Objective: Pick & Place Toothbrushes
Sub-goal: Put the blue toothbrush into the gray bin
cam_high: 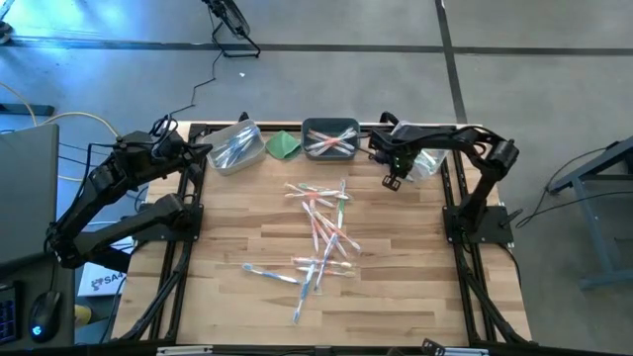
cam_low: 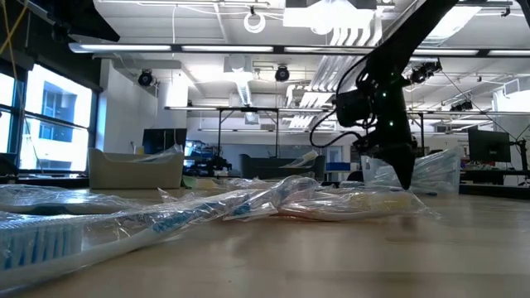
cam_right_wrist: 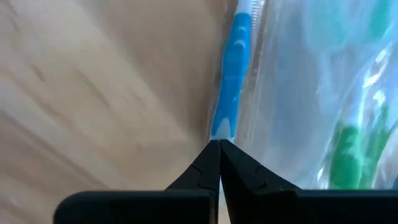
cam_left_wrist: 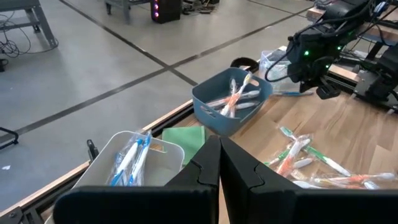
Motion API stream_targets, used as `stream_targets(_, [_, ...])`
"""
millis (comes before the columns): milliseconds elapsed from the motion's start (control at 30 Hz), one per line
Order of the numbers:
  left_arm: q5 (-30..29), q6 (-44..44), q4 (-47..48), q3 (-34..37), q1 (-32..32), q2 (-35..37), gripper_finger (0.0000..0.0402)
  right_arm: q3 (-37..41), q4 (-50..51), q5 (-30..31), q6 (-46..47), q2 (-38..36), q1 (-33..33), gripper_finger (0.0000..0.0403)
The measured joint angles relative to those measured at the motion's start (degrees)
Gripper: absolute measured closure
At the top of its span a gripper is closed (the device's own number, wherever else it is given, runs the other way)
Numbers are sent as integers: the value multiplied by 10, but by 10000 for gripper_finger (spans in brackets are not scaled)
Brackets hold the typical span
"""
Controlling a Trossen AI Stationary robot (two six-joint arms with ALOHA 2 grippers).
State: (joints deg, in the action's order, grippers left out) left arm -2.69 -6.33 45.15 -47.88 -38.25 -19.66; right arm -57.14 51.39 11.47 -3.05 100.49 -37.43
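Wrapped toothbrushes (cam_high: 318, 242), thin clear sticks with blue, green and pink-orange parts, lay scattered across the middle of the wooden table (cam_high: 415, 287). More filled a clear bin (cam_high: 235, 148) and a grey bin (cam_high: 330, 138) at the far edge, a green cloth (cam_high: 283, 145) between them. The right gripper (cam_high: 392, 180) hung low beside a third clear bin (cam_high: 427, 163), fingers shut, a blue toothbrush (cam_right_wrist: 231, 74) at their tips. The left gripper (cam_left_wrist: 219, 163), also shut and empty, waited near the clear bin.

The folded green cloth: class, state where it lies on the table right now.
In the high view the green cloth lies at the table's far edge, between the clear bin on its left and the grey-blue bin of toothbrushes on its right.
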Motion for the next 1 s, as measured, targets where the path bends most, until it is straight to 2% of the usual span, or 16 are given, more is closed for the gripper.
stream_targets(500, [-9,0,0,0,0,0,402,0,6,-45,-2,-14,22,400])
stream_targets(667, [-10,0,6,0,0,0,401,0,5,-28,1,-14,49,400])
stream_targets(1000, [-11,0,17,0,0,0,402,0,-64,-16,0,-14,62,400])
